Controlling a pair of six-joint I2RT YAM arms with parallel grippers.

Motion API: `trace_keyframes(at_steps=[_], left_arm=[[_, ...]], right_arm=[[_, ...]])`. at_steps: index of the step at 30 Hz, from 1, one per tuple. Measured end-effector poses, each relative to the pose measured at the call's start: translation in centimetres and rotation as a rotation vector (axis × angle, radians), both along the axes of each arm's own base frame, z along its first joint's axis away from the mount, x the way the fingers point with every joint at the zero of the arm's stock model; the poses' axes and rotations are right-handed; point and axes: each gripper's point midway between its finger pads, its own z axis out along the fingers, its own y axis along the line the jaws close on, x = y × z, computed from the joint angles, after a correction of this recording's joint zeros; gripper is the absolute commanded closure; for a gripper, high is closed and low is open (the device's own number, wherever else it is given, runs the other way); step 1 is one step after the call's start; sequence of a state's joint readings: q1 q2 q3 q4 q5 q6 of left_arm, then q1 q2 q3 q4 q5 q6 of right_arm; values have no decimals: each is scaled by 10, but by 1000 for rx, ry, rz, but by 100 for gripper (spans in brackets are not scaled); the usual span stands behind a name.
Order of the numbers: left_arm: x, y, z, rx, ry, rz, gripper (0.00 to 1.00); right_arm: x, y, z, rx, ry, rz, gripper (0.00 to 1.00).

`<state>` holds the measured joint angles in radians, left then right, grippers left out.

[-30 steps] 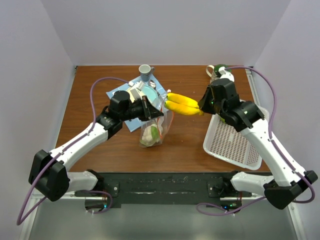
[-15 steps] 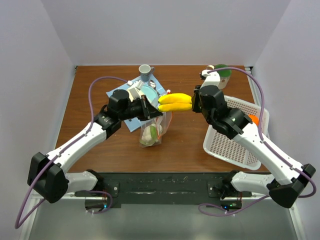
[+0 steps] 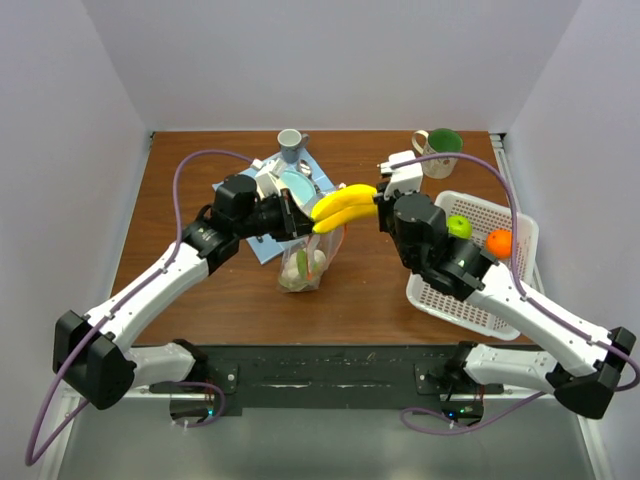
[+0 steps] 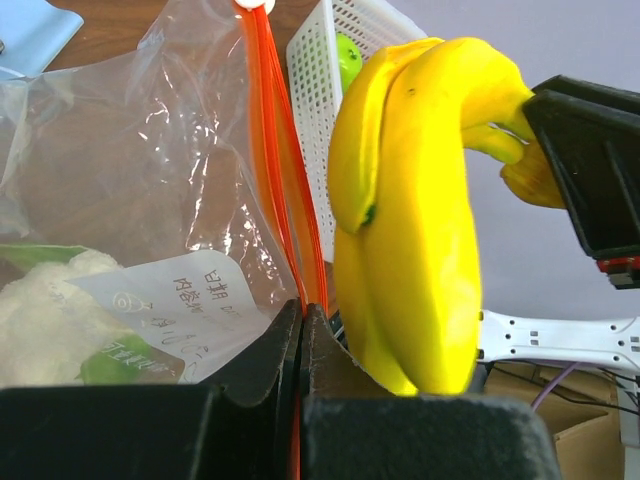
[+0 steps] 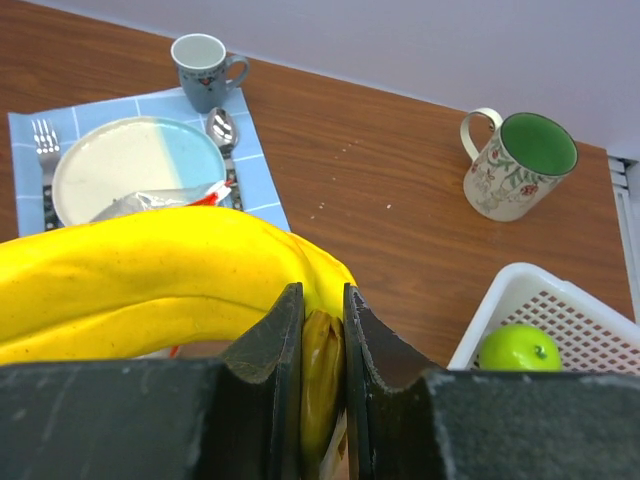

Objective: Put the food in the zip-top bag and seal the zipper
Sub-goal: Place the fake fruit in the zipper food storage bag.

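right claw [image 5: 322, 305] holds the banana [image 4: 410, 230] just beside the zipper [image 4: 281, 170].

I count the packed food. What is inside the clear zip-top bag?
One pale leafy piece, white and green, shows inside the zip-top bag. The banana is outside. The left gripper covers part of the bag.

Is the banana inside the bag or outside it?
Outside. The banana hangs in the air beside the mouth of the bag, its stem clamped in the right gripper; none of it sits behind the clear plastic.
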<state>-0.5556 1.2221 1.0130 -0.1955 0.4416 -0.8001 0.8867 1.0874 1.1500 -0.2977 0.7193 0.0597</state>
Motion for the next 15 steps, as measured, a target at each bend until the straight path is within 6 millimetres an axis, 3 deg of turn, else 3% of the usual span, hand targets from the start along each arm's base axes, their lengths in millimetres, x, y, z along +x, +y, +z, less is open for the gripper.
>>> trace_keyframes(at_steps=[8, 15], left_arm=[[-1, 0, 0, 4, 6, 0, 100], [1, 1, -4, 13, 14, 9, 100]], right_arm=[[-1, -5, -23, -120, 7, -35, 100], [-2, -6, -31, -280, -7, -112, 100]])
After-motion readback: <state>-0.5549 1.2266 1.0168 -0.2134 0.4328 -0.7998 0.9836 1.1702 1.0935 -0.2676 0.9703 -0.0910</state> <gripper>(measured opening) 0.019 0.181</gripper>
